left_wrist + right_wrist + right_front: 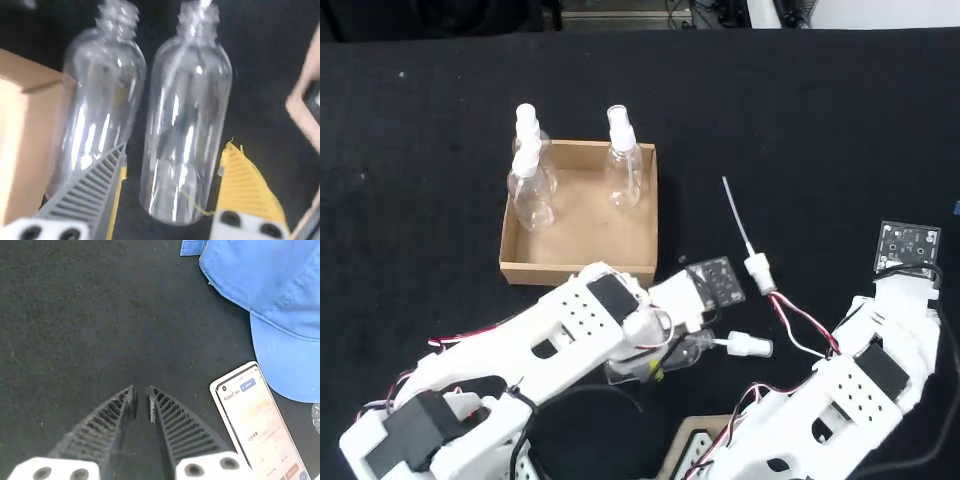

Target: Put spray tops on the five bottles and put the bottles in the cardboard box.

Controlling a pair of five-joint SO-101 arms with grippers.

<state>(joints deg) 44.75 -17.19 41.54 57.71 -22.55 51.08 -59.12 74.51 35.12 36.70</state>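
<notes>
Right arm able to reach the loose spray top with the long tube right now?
Likely yes: the spray top lies uncovered on the table near that arm, and the right claw holds nothing.

The left arm (570, 330) hid most of a bottle (685, 352) lying by the cardboard box (520, 268) and covered part of the box's near wall. Seen from the left wrist, that bottle's neck and the neck of a second bottle (100, 110) blurred out at the frame's edge, and the box was cut to one corner. From the right wrist, a baseball cap (270, 300) and a phone (260, 425) ran off the frame.
</notes>
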